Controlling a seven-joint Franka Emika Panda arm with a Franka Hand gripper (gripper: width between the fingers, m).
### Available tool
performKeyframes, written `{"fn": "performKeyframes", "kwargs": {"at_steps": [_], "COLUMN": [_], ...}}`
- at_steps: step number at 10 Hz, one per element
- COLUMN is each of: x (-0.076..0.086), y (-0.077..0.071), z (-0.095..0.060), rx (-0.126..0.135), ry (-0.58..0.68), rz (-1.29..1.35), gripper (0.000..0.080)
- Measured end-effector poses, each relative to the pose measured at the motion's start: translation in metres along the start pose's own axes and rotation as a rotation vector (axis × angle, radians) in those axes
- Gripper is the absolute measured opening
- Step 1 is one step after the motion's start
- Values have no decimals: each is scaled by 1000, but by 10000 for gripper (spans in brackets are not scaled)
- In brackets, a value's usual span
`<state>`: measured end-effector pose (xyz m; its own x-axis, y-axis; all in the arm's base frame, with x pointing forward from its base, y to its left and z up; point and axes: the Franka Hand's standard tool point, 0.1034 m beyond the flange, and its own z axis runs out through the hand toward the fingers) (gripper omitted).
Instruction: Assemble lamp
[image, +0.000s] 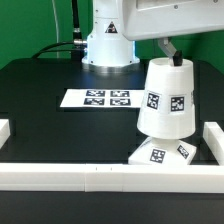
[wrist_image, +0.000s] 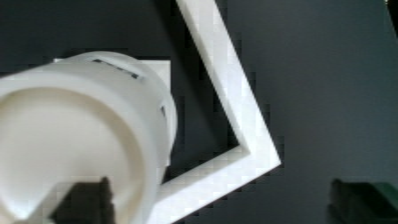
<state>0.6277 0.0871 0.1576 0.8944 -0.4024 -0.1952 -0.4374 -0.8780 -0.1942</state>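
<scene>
The white tapered shade stands wide end down on the low square base, in the front corner at the exterior view's right. Both carry black-and-white tags. The bulb is hidden. My gripper is just above the shade's narrow top. In the wrist view the shade fills one side, and my gripper is open. One dark finger lies over the shade; the other finger is far off it, over bare black table. Nothing is held between them.
White border rails run along the front and the exterior view's right; their corner shows in the wrist view. A short rail piece sits at the left edge. The marker board lies mid-table. The arm's pedestal stands behind.
</scene>
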Motion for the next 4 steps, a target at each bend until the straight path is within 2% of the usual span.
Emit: {"fn": "performKeyframes", "kwargs": {"at_steps": [1, 4], "x": [-2, -8], "y": [1, -5], "z": [0, -14], "rx": [-5, -1], "ry": [-16, -20], "rz": [0, 5], "gripper": [667, 698]}}
